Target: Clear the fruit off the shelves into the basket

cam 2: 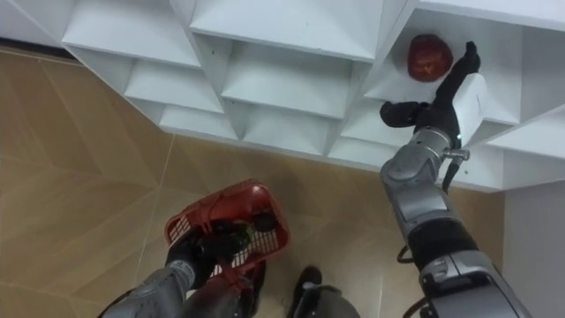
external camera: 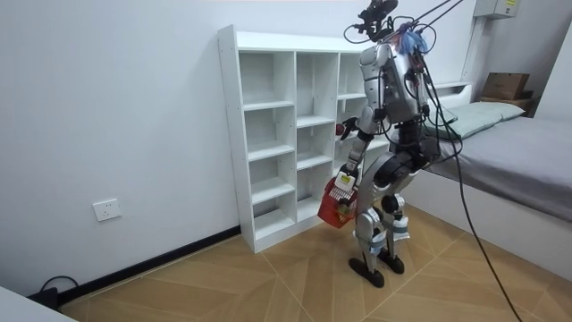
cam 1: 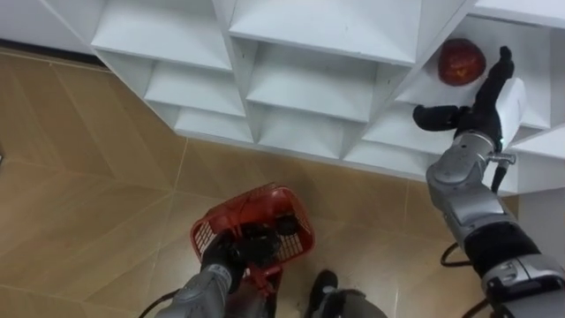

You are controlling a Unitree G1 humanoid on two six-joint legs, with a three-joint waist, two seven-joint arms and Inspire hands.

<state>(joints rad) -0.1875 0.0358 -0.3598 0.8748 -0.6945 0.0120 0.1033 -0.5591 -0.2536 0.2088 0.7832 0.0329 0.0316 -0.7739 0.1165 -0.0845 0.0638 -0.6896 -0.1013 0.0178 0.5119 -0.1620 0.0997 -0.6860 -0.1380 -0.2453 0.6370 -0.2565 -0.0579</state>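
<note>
One dark red apple (cam 1: 462, 62), round and a bit glossy, sits in a right-hand cubby of the white shelf unit (cam 1: 305, 84), toward the cubby's back. The red mesh basket (cam 1: 207, 237) hangs low in front of that shelf unit.

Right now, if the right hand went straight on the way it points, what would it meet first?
Probably the shelf's back wall. The open right hand points into the compartment, fingers just right of the apple, so it may brush that first; depth is unclear.
</note>
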